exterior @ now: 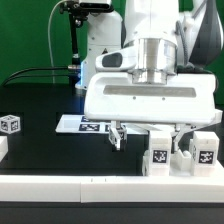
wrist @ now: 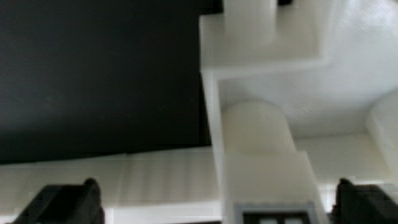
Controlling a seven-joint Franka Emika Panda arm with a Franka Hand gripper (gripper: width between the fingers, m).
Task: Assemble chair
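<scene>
Toward the exterior view's right, task pieces: the chair parts (exterior: 160, 157), chunky white plastic blocks with square black-and-white tags, stand in a tight cluster on the near side of the table, directly below the gripper.
Cluster make-up: at least two tagged blocks stand side by side in the exterior view; whether they touch one another I cannot tell.
Parts seen from the wrist: white slabs meeting at right angles fill much of the frame, and a rounded white peg (wrist: 258, 140) runs along the middle.
Gripper: the white-bodied two-finger gripper (exterior: 149, 138) hangs low over the cluster with its jaws spread wide and nothing held.
Fingers: the black fingertips (wrist: 68, 205) stand one on each side of the peg, each with a clear gap to it.
Contact: whether the fingertips touch the slab beneath them I cannot tell.
Lone piece: a small white tagged cube (exterior: 10, 123) sits on the table at the exterior view's left, well apart from the cluster.
Marker board: the thin flat white marker board (exterior: 78, 124) lies on the table between the cube and the cluster, with its right end hidden behind the gripper.
Table: a matte black table (exterior: 40, 100) has a white ledge (exterior: 60, 185) along its near edge.
Background: a large white robot base (exterior: 100, 45) stands behind the arm, before a green backdrop (exterior: 30, 40), and a black cable (exterior: 40, 72) runs towards the base.
</scene>
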